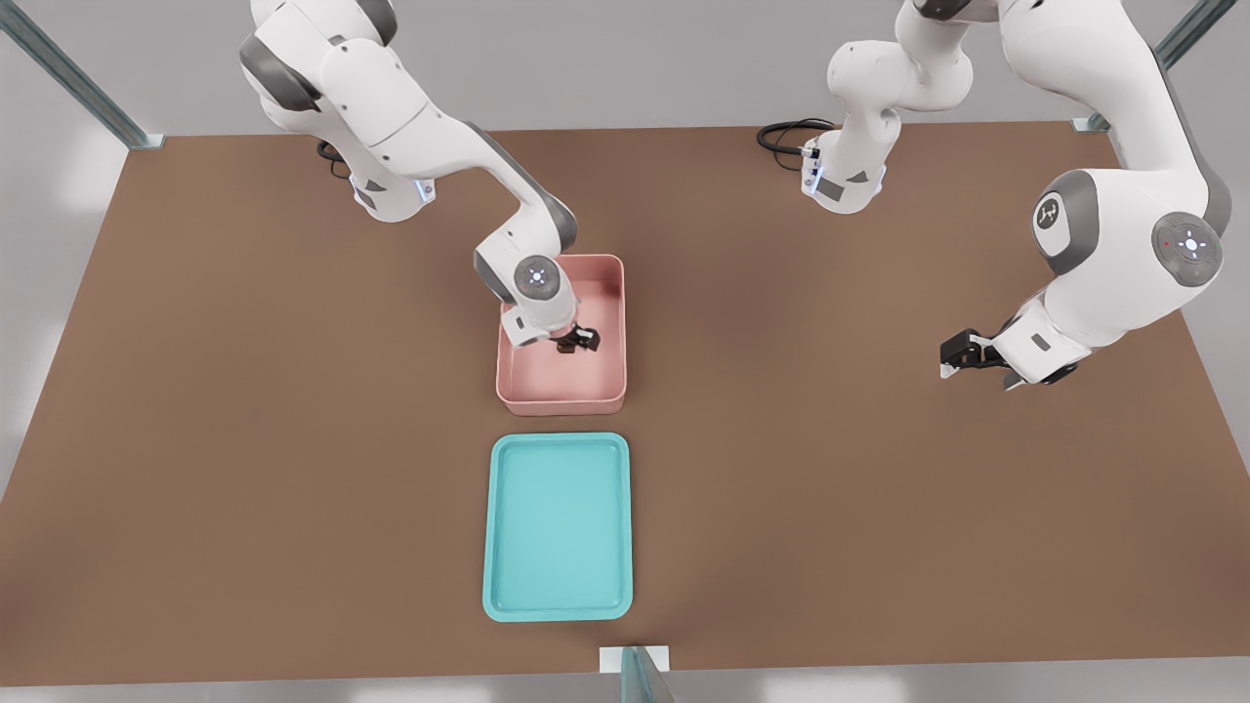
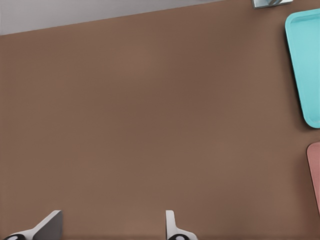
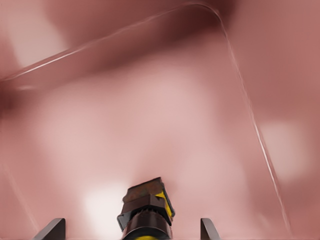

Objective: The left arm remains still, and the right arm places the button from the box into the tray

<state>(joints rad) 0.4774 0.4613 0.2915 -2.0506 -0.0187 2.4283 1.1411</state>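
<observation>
fingers (image 3: 56,229) apart, gripper (image 1: 576,340) in box (image 1: 609,395), button (image 3: 146,210) half-hidden

A wide brown table (image 1: 244,439) is seen under even, soft light. Pale grey floor is seen around it. Metal frame posts (image 1: 83,83) are placed at its far corners.

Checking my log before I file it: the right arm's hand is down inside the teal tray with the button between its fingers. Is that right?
One thing is wrong: the hand is down inside the pink box, not the teal tray. The front view shows it. The right wrist view shows the button between the fingers, which stand apart from it.
</observation>
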